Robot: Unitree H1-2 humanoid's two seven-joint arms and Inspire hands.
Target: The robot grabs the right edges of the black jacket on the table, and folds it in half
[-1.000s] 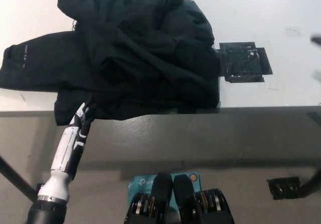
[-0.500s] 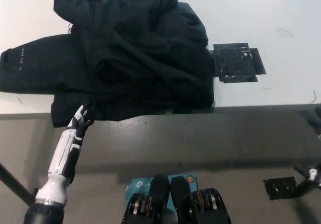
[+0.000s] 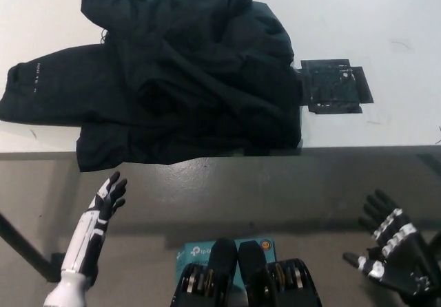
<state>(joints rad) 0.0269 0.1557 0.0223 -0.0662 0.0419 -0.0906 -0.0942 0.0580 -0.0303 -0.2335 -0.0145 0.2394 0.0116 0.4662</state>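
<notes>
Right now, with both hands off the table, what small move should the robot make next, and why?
Probably lift the right hand forward toward the jacket's right edge. Both hands are open and hang below the table, touching nothing; the left hand is just under the black jacket where its hem overhangs the front edge. The jacket looks bunched, so one more fold may be needed.

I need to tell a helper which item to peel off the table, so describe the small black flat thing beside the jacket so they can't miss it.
Start at the white table and find the big crumpled black jacket covering its left and middle. Just off the jacket's right edge lies a flat black patch, apparently meeting that edge. Unlike the bunched fabric, it is thin, roughly rectangular with ragged tabs, and scuffed grey.
</notes>
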